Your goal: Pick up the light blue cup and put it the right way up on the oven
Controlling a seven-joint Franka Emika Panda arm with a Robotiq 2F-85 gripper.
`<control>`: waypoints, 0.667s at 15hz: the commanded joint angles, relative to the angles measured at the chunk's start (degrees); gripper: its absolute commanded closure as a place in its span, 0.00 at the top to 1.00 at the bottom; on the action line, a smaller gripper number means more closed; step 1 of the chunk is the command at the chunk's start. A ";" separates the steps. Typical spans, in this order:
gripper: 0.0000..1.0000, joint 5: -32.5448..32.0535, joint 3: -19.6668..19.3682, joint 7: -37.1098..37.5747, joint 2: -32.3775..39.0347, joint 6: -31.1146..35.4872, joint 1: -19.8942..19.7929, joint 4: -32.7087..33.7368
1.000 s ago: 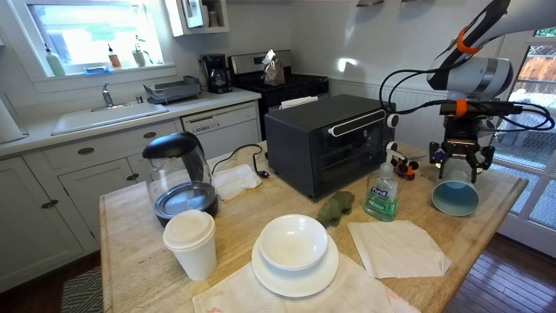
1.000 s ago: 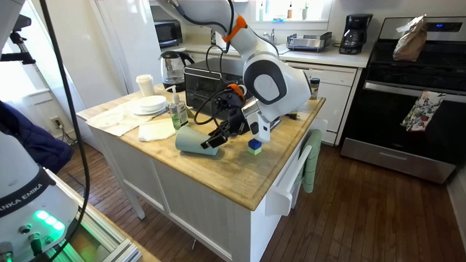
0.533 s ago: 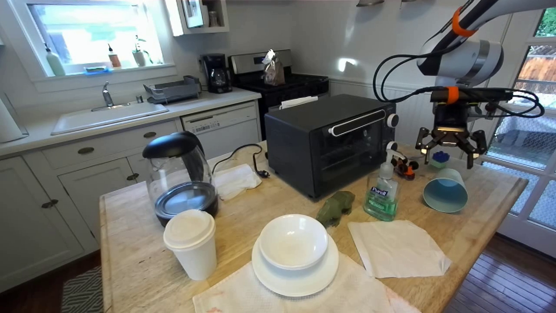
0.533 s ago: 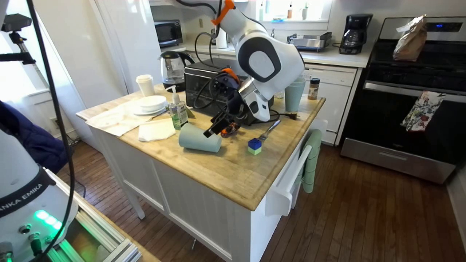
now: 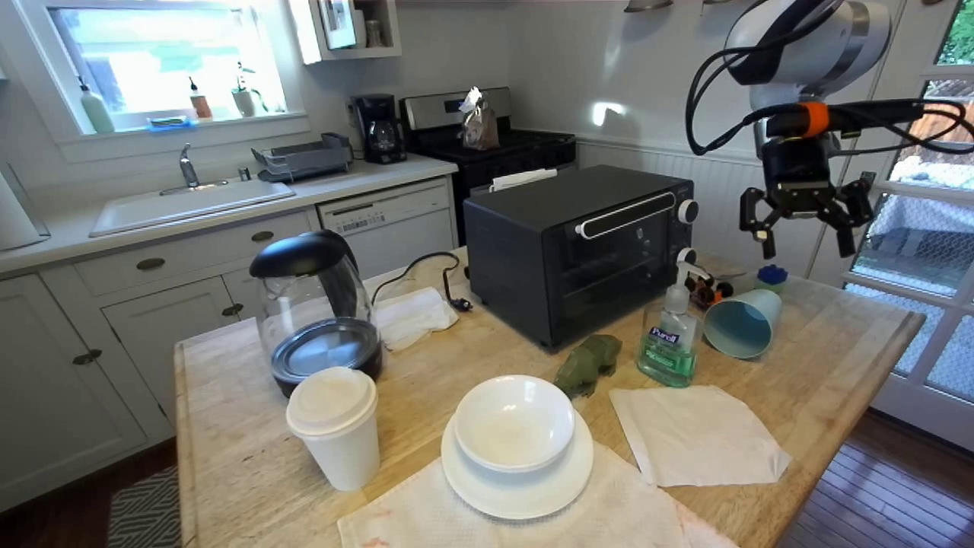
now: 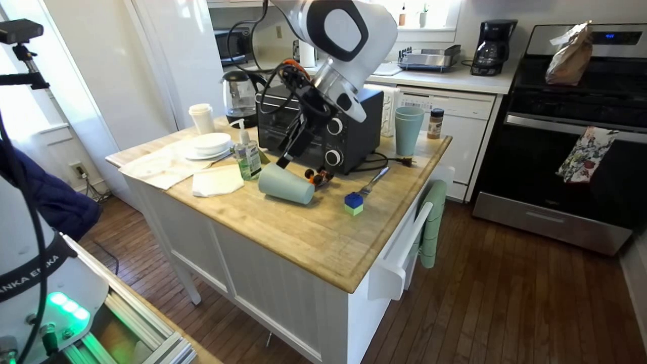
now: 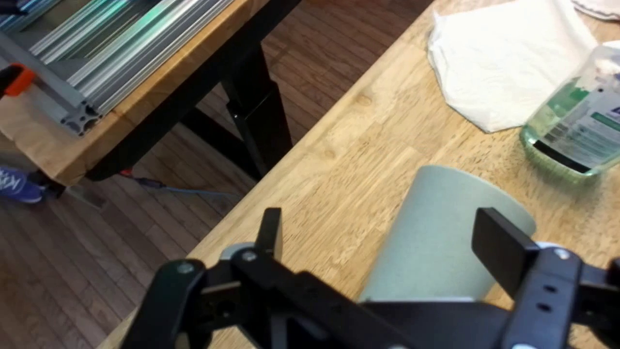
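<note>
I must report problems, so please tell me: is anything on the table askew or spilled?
The blue cup lies on its side near the sanitizer; odd, since the white cup stands upright. No spill shows.

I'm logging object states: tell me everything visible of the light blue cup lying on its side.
The cup is plain pale blue-green, seemingly plastic, tapered, no handle showing. It rests sideways on the wooden table, its wide open mouth showing in an exterior view, beside the pump bottle but apart. The open gripper hangs clear above it.

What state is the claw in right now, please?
Claw: open and holding nothing; the light blue cup lies on its side on the table.
</note>
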 commanded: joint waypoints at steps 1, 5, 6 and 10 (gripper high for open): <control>1.00 -6.99 1.44 -3.95 -9.17 6.32 1.98 -8.45; 1.00 -8.98 3.78 -7.60 -15.69 16.11 2.94 -15.53; 1.00 -6.51 4.43 -8.54 -16.94 19.20 2.71 -17.12; 1.00 -7.42 4.90 -7.11 -14.96 17.42 2.36 -14.82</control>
